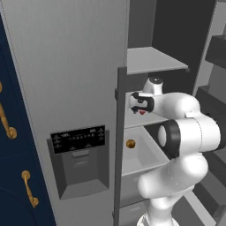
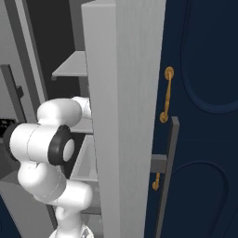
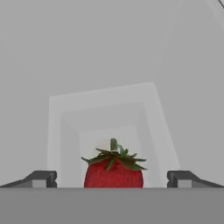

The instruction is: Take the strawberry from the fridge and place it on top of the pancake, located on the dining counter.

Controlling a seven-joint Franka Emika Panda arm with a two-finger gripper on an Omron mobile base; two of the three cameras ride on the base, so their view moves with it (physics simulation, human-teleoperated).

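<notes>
I've got the gripper (image 3: 113,179) inside the open fridge (image 1: 66,66), jaws spread wide, fingertips (image 3: 41,178) on either side of the strawberry (image 3: 113,170) with gaps both sides, not touching it. Strawberry sits upright on a fridge shelf, leafy top up. An orange-brown ball (image 1: 130,143) lies in the fridge drawer below.

Navy cabinets (image 1: 11,145) w/ gold handles (image 1: 29,189) on both sides. Small orange-brown ball (image 1: 130,143), prob. resting in a drawer.
</notes>
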